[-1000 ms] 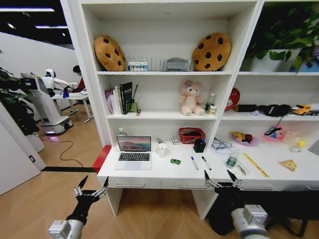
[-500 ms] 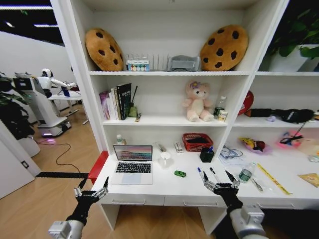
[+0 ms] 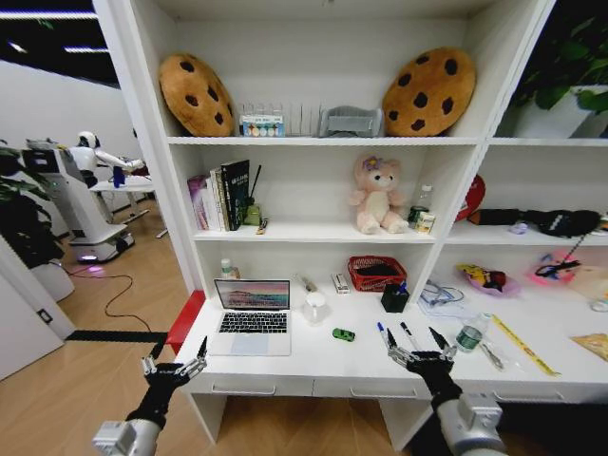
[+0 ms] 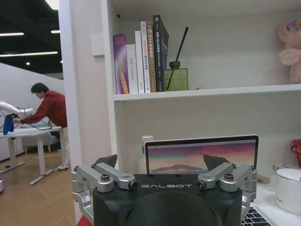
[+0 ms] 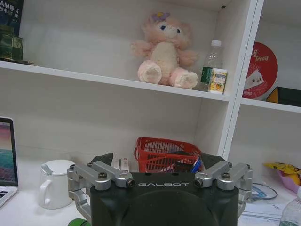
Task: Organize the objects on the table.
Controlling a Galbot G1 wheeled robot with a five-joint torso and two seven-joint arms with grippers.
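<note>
Both pincers hang empty just off the front edge of the long white worktop (image 3: 313,366), fingers spread: the left pincer (image 3: 174,366) off the front left corner, the right pincer (image 3: 418,353) further along, before the two pens.

Largest of the clutter is the slim silver-white laptop (image 3: 251,316), open and upright near the left end, close to the front edge. Its raised lid looks like the first hazard: a left arm reaching in low could catch the screen and tip it backward or shove the whole machine.

Behind the clutter stands a red mesh basket (image 3: 377,273) against the back edge, with the black pen cup (image 3: 394,298) just beside it. The cup is narrow, so a sideways brush from the right arm would probably knock it over.

A white mug (image 3: 314,307) sits mid-worktop, and a clear plastic bottle (image 3: 465,335) stands just beyond the right pincer; the bottle seems light enough to topple or roll.

Two thin pens (image 3: 396,333) lie loose by the front edge, likely to roll off if nudged. The tiny green toy car (image 3: 343,333) may roll away under a poorly centred pinch.
</note>
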